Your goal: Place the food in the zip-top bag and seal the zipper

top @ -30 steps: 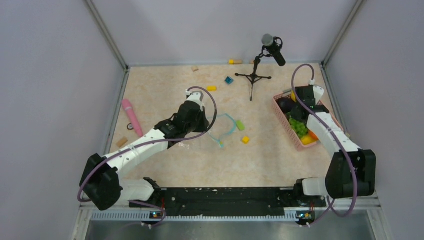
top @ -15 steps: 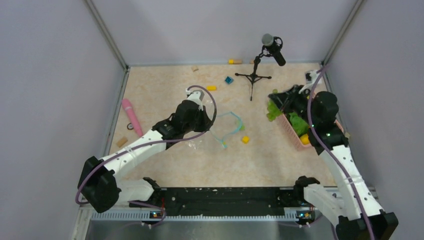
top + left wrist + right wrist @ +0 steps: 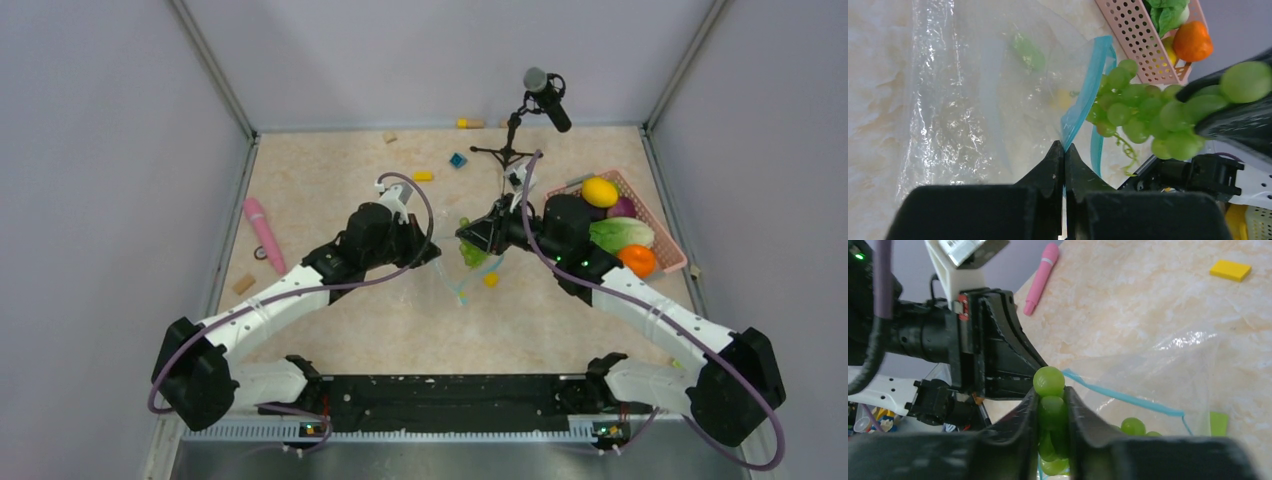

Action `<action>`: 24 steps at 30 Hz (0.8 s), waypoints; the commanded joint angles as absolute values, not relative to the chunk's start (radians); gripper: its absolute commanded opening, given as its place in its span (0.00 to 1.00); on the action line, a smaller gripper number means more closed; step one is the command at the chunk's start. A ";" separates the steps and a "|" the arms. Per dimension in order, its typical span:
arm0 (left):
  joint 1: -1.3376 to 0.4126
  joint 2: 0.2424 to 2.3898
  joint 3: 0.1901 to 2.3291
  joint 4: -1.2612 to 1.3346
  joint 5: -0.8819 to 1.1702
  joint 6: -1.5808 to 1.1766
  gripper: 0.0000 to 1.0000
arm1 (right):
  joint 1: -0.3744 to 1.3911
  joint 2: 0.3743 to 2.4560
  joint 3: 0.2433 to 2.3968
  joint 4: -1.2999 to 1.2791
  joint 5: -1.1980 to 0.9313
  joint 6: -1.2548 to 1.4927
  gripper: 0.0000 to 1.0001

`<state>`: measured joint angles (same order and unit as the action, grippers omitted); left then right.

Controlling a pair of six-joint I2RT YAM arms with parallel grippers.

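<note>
The only printed matter in view is a sticker (image 3: 964,246) on the white housing above the left wrist, and its marks are too small to read. No writing can be made out on the zip-top bag (image 3: 973,100).

The left hand (image 3: 1064,149) has its fingers pressed together, clamped on the teal zipper (image 3: 1087,95) at the bag's mouth edge. From that pinch the strip runs straight ahead of the fingertips and slants to their right, toward the pink basket (image 3: 1143,45). A second length of teal hangs just right of the fingertips, so the mouth stands parted. The clear, crinkled body of the bag spreads over the bench (image 3: 878,100) ahead of this hand and to its left, with its long side lying roughly along the hand's pointing direction.

The right hand (image 3: 1052,400) is clamped on a bunch of green grapes (image 3: 1138,115). One grape pokes out past its fingertips and the rest hang below between the fingers. The bunch's long axis reaches from this hand toward the zipper, and its far end is at the teal strip. Whether it touches the strip I cannot tell. A thin green stem trails under the bunch.

Behind the right hand, the basket holds a lemon (image 3: 599,191), an orange (image 3: 1192,41) and a leafy green piece (image 3: 1168,12).
</note>
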<state>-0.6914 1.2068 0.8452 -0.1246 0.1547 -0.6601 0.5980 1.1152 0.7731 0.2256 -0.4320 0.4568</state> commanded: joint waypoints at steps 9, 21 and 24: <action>-0.675 1.177 0.802 0.089 0.254 -0.788 0.00 | 0.611 1.153 0.821 0.113 -0.344 0.382 0.87; -0.647 1.215 0.808 0.056 0.298 -0.732 0.00 | 0.254 1.289 1.142 -0.368 0.391 0.394 0.99; -0.646 1.225 0.829 0.011 0.309 -0.691 0.00 | 0.135 1.401 1.208 -0.392 0.399 0.386 0.99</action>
